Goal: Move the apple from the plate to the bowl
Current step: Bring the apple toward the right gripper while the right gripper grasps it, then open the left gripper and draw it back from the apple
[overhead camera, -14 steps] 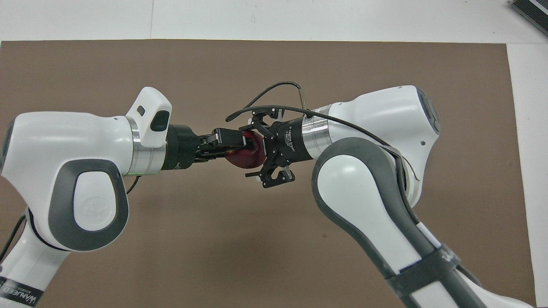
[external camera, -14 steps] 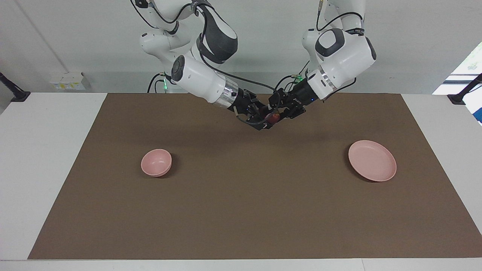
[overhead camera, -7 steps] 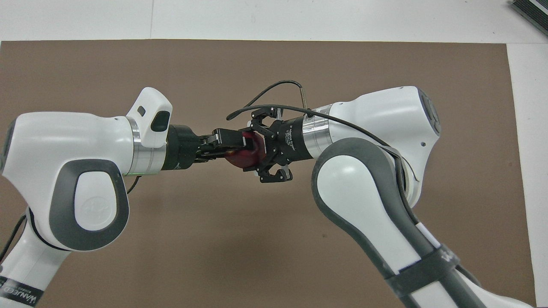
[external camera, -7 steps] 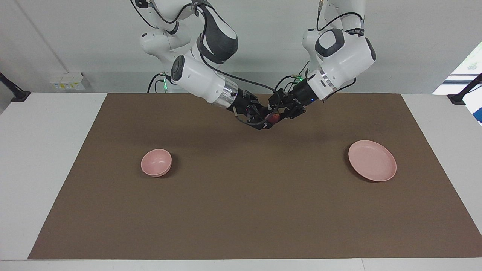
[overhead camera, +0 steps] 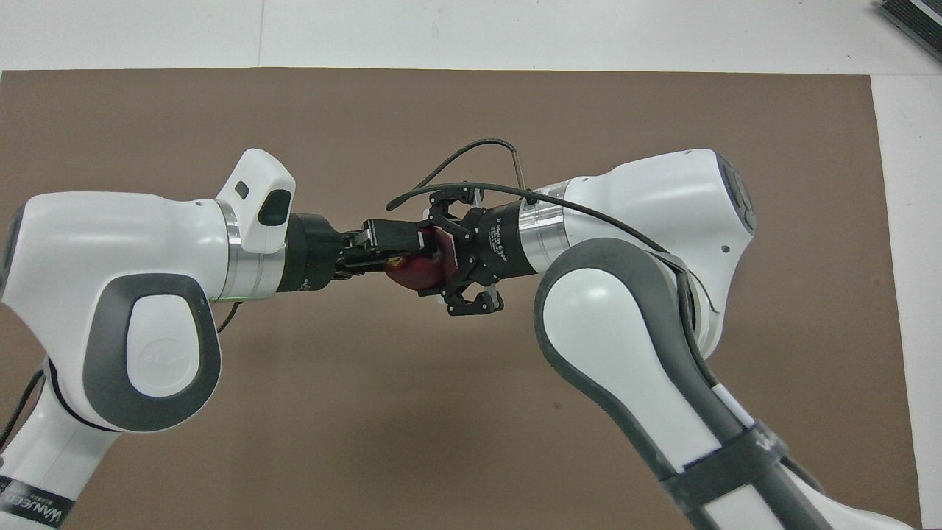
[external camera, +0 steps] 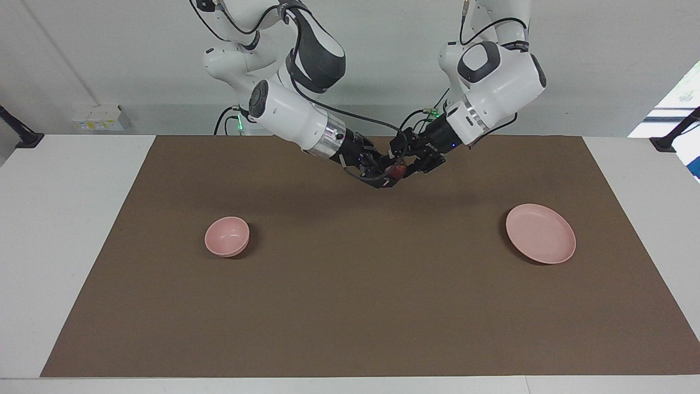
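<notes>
Meeting above mid-desk, right end effector (overhead camera: 434,259) grips the apple (overhead camera: 413,272); left end effector (overhead camera: 383,249) seemingly releasing; bowl (external camera: 227,236) empty.

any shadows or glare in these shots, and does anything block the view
Facing view: soft shadow bands on the mat under the arms, small shadows beside the bowl and plate, no harsh glare. Overhead view: the arms hide bowl and plate; the apple shows partly.

A glossy skin is seen on the apple (overhead camera: 416,272). The bowl (external camera: 227,236) and plate (external camera: 540,233) look like smooth matt plastic; the brown mat (external camera: 361,306) looks matt.
</notes>
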Robot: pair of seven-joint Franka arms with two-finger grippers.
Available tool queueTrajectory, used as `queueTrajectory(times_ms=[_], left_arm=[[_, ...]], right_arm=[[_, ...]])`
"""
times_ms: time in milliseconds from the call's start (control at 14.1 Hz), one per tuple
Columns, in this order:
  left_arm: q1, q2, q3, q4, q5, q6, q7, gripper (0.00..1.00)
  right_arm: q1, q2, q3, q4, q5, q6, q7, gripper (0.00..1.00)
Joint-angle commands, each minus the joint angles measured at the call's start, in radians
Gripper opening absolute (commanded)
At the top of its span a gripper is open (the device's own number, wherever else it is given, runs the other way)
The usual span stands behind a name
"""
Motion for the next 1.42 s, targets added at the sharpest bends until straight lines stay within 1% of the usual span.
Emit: queueTrajectory(times_ms=[0, 142, 426, 567, 709, 922, 1064, 1206, 1348], left_arm=[[-0.015, 0.010, 0.008, 0.023, 0.079, 0.011, -0.014, 1.00], [-0.012, 0.010, 0.009, 0.023, 0.091, -0.001, -0.008, 1.00], [0.008, 0.012, 0.018, 0.022, 0.212, -0.018, -0.008, 1.00], [0.039, 0.013, 0.023, 0.022, 0.324, -0.024, -0.004, 1.00], [0.060, 0.015, 0.023, 0.029, 0.436, -0.067, -0.001, 1.00], [0.114, 0.033, 0.023, 0.061, 0.569, -0.122, 0.003, 1.00], [0.158, 0.033, 0.023, 0.092, 0.649, -0.166, 0.004, 1.00], [0.169, 0.032, 0.023, 0.129, 0.743, -0.220, 0.015, 1.00], [0.200, 0.019, 0.023, 0.138, 0.772, -0.240, 0.033, 1.00]], right_arm=[[0.005, -0.017, 0.001, -0.024, 0.011, 0.027, -0.036, 0.00], [0.005, -0.017, 0.001, -0.024, 0.008, 0.026, -0.053, 0.00], [-0.003, -0.025, -0.002, -0.023, 0.000, 0.012, -0.059, 0.00], [-0.005, -0.029, -0.002, -0.023, -0.029, 0.004, -0.059, 0.00], [-0.012, -0.040, -0.007, -0.023, -0.072, -0.034, -0.059, 0.00], [-0.040, -0.063, -0.009, -0.019, -0.212, -0.126, -0.071, 0.00], [-0.058, -0.069, -0.010, -0.019, -0.317, -0.192, -0.144, 0.00], [-0.068, -0.071, -0.010, -0.021, -0.453, -0.250, -0.232, 0.00], [-0.083, -0.080, -0.010, -0.030, -0.602, -0.273, -0.319, 0.00]])
